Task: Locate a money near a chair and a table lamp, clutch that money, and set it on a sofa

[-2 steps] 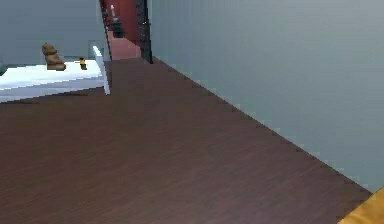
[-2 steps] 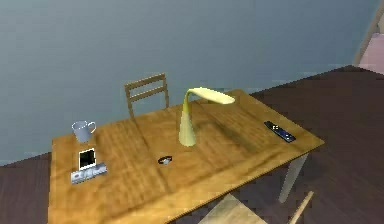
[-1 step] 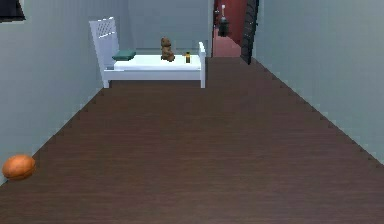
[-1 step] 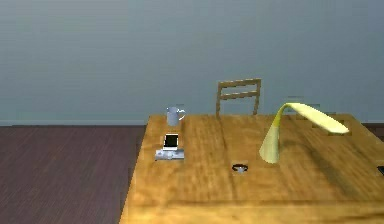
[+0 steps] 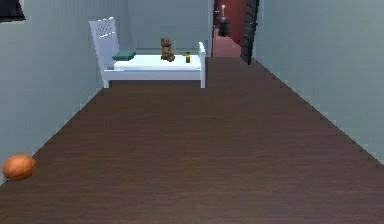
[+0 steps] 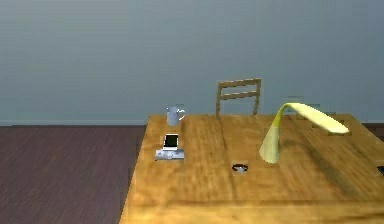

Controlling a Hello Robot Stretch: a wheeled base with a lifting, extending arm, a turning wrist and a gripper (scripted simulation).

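Note:
In the arm side view a wooden table (image 6: pixel 200 192) carries a yellow table lamp (image 6: pixel 284 130) with a bent neck. Behind the table's far edge a wooden chair (image 6: pixel 239 97) stands against the grey wall. Near the table's left side lies a small flat white and dark thing (image 6: pixel 172 142), with a flat bluish-grey thing (image 6: pixel 170 156) just in front of it. A tiny dark and pale item (image 6: pixel 239 168) lies near the lamp's foot. I cannot tell which of these is the money.
A grey mug (image 6: pixel 175 115) stands at the table's far left corner. In the forward view a white bed (image 5: pixel 155 66) holds a brown teddy bear (image 5: pixel 167 49) and a green pillow (image 5: pixel 123 55). A dark door (image 5: pixel 249 30) hangs ajar beyond. An orange ball (image 5: pixel 18 166) lies on the dark wood floor.

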